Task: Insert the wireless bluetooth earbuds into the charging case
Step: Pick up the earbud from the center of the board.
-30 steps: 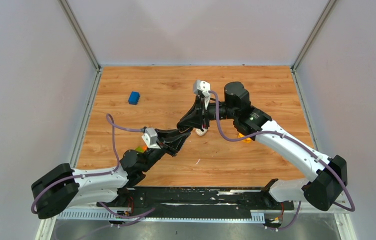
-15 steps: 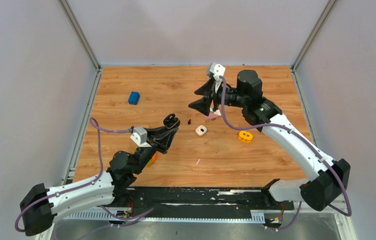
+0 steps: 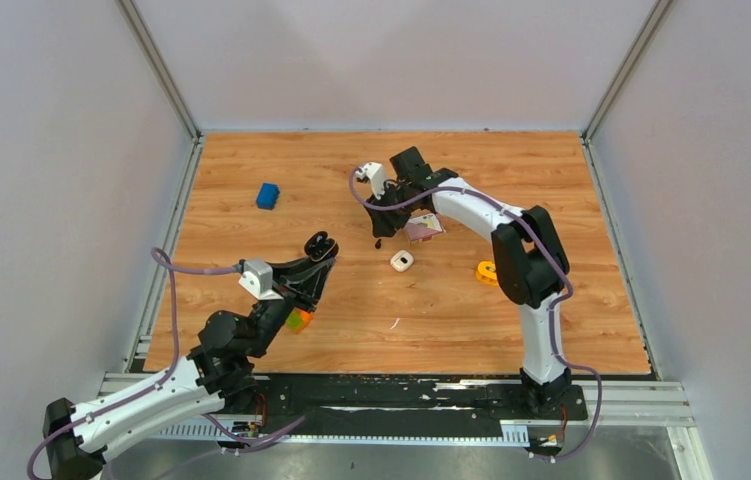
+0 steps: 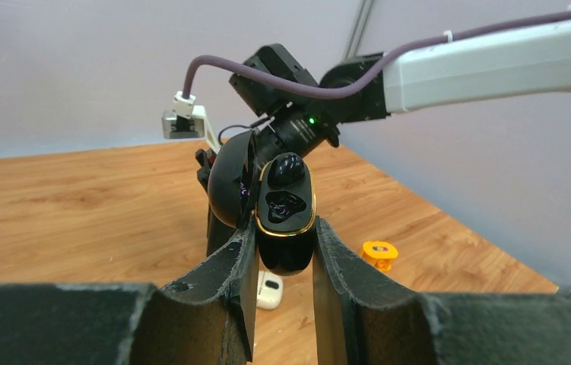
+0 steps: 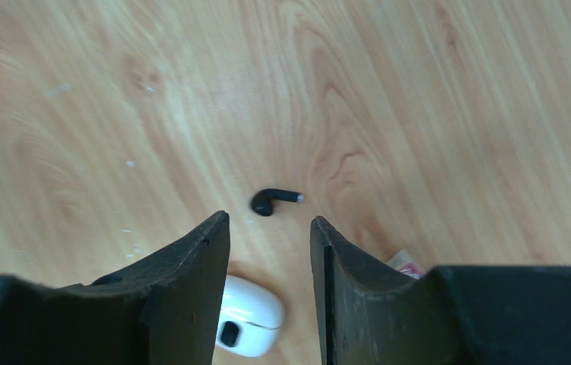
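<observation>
One earbud (image 5: 274, 201), black with a whitish tip, lies on its side on the bare worktop (image 3: 551, 200), about midway between the left and right edges and somewhat toward the far edge. My right fingers (image 5: 214, 243) hang just above it, parted, with nothing between them. A small white rounded piece (image 3: 402, 261) sits just nearward of the earbud, and a pinkish scrap (image 3: 421, 228) lies beside my right wrist. The charging case (image 4: 286, 198), black with a gold rim, is clamped upright between my left fingers (image 4: 245, 251), lid swung open, held off the worktop nearer the left edge. Its upper socket seems to hold a glossy black bud; I cannot tell for sure. A yellow ring (image 3: 490, 272) lies toward the right edge, a blue block (image 3: 268, 195) near the far left corner
</observation>
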### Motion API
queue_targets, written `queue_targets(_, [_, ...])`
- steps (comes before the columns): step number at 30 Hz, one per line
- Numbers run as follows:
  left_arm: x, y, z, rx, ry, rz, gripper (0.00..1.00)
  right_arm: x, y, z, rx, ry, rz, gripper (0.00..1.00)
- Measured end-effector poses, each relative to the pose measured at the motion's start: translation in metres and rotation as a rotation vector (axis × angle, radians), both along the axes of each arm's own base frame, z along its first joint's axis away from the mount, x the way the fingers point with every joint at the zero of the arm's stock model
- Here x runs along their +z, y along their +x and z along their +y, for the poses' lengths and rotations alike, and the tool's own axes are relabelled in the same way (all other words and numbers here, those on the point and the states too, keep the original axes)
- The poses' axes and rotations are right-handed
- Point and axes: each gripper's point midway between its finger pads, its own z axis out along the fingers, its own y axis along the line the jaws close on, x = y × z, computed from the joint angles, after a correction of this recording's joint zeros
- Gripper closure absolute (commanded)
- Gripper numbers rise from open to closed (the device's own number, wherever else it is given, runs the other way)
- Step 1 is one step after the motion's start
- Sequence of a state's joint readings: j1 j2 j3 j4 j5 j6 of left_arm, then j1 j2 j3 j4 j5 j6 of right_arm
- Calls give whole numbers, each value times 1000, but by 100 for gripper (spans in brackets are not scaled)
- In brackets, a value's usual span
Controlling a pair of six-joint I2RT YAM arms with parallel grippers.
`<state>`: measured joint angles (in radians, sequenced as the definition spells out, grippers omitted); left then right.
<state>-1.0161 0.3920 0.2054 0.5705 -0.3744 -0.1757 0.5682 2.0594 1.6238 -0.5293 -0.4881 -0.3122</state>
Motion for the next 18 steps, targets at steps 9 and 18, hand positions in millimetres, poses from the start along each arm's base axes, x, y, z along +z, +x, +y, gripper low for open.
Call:
queue_targets(9, [-14,-1,-5,-21,82,29,100,-13,35,-14,196,-186,-215,55])
queue_targets(18, [-16,-1,-8,-27,110,26,100,-49,50,-16,228,-261,-221,55])
